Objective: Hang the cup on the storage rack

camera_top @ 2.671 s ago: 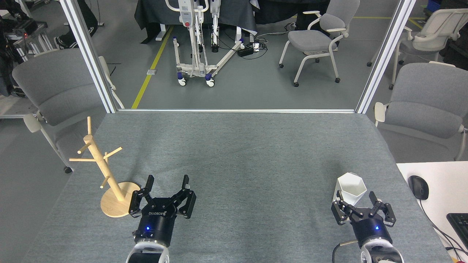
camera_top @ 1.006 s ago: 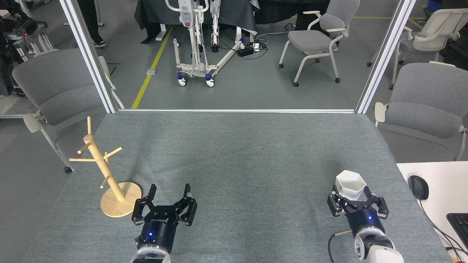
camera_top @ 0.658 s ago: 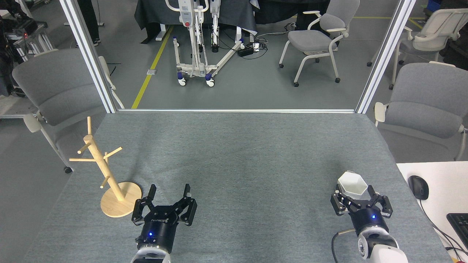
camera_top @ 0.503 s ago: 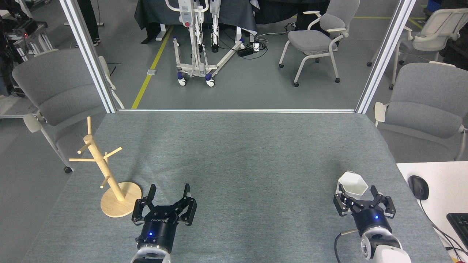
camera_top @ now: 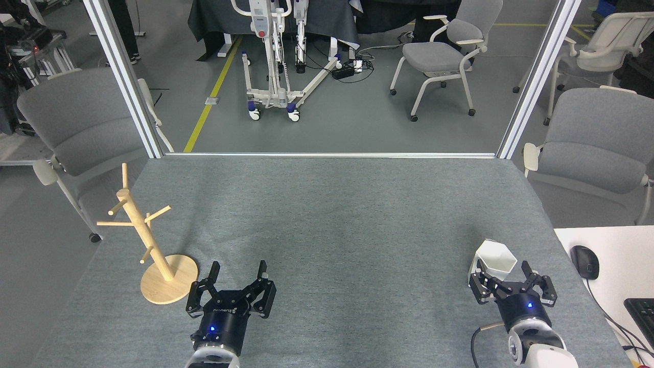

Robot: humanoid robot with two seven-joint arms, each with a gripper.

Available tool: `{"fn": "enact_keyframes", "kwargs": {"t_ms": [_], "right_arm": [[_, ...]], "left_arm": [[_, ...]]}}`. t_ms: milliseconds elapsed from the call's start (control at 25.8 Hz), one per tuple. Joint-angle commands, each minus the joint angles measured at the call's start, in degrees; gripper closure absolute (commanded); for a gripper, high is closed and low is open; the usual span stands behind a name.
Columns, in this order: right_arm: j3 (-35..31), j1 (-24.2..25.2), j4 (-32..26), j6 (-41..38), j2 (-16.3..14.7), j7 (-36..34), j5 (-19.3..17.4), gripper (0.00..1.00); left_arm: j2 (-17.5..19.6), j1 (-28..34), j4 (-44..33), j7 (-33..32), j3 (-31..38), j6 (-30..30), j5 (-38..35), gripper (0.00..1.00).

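The white faceted cup (camera_top: 494, 258) stands on the grey table near its right front corner, rim up. My right gripper (camera_top: 503, 276) sits just in front of it, open, its fingers spread about the cup's near lower side; contact is not clear. The wooden storage rack (camera_top: 145, 230) stands at the left front on its round base (camera_top: 176, 289), its pegs bare. My left gripper (camera_top: 238, 268) is open and holds nothing, just right of the rack's base.
A white desk (camera_top: 613, 266) with a mouse (camera_top: 584, 261) and a keyboard (camera_top: 643, 312) adjoins the table's right edge. Grey chairs (camera_top: 76, 122) stand beside the table on both sides. The table's metal far edge (camera_top: 332, 155) runs across the back.
My right gripper has shifted a little to the right, still in front of the cup; the cup has moved slightly with it. My left gripper has come down slightly.
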Motion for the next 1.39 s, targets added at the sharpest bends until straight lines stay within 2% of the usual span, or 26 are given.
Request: {"fn": "enact_keyframes", "kwargs": {"t_ms": [0,271,890,1355], "right_arm": [[0.1,-0.4,0.8,0.1,0.0,0.2,0.0,0.0],[0.9,-2.9,5.4,4.1,-0.2,0.2,0.0,0.0],[4.3,-4.4,5.9,7.1,0.4,0.2,-0.2,0.0],[4.6,-7.2,10.2,7.6,0.3,0.2,-0.2,0.0]], "left_arm": [[0.0,-0.2,0.4,0.0,0.0,0.0,0.0,0.01],[-0.6,-1.0,2.0,0.0,0.0,0.1,0.1,0.01],[-0.4,-2.5,4.2,-0.1,0.1,0.1,0.3,0.01],[0.0,-2.6,5.4,-0.1,0.3,0.1,0.6,0.01]]}}
